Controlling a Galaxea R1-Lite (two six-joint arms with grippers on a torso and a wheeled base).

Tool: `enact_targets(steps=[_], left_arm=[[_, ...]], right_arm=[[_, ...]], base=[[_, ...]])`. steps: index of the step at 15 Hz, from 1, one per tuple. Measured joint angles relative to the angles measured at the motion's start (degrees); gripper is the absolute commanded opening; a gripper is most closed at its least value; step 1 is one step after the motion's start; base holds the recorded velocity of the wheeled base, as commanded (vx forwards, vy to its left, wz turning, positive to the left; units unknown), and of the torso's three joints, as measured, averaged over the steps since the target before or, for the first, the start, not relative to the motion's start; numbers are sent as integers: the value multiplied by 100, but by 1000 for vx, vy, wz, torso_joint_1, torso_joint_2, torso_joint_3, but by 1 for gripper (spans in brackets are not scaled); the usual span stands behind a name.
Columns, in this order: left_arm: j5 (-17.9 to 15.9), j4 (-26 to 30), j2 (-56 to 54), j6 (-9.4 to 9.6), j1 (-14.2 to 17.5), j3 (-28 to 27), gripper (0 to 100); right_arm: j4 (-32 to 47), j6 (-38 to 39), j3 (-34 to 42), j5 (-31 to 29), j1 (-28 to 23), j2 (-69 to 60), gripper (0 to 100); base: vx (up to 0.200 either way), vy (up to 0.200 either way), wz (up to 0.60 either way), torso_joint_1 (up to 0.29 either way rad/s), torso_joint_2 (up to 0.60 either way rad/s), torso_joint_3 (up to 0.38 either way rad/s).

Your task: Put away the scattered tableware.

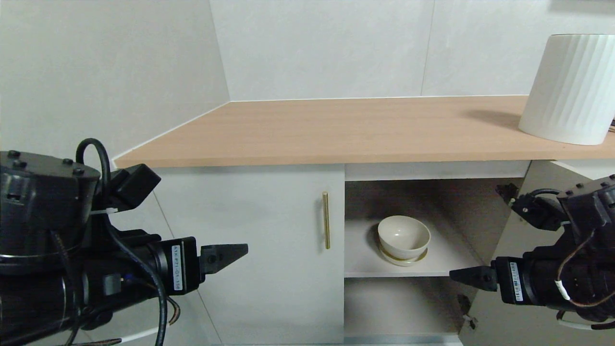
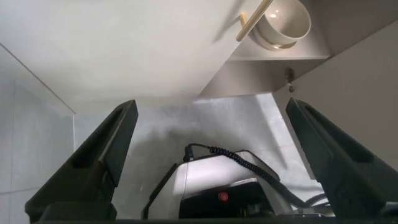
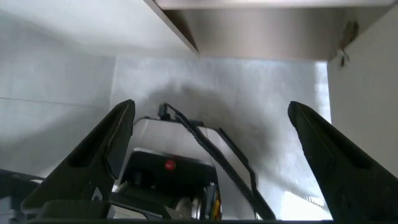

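a: where does the bowl sit, and why there?
b: on the upper shelf of the cupboard under the desk, in the right-hand compartment, resting in a saucer. stacked like this, the pair takes one spot and stands back from the shelf edge, so the open door can probably swing shut without touching it.
a: appearance?
b: cream, glossy, deep and round. it is upright, mouth up, with nothing visible inside. the saucer shows a darker, yellowish edge beneath the bowl's foot.
a: and the arms?
b: the left arm is low in front of the closed door, short of its brass handle. the right arm is low beside the open door, at about shelf height. both pairs of jaws are spread wide with nothing between them, well apart from the bowl.
a: reading?
b: the bowl appears stowed. empty, parted jaws suit either fetching another piece or pushing the door closed, and the right arm is the nearer to that door. a white ribbed tub stands on the desk at the right; whether it counts as tableware cannot be told.
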Motion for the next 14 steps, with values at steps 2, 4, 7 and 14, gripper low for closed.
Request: enact_targets(steps=[2, 4, 7, 14], left_arm=[[2, 0, 12, -11, 5, 9, 100], [9, 0, 26, -12, 0, 24, 100], [20, 1, 63, -9, -2, 49, 100], [24, 6, 155, -11, -24, 60, 100]], right_arm=[[7, 0, 0, -5, 68, -61, 100], [7, 0, -2, -30, 201, -96, 100], [208, -5, -24, -46, 282, -127, 100], [229, -20, -33, -44, 300, -146, 100]], base=[[0, 0, 0, 0, 0, 0], [-100, 0, 0, 1, -1, 1], [-200, 0, 0, 9, 2, -2], [-200, 0, 0, 2, 2, 0]])
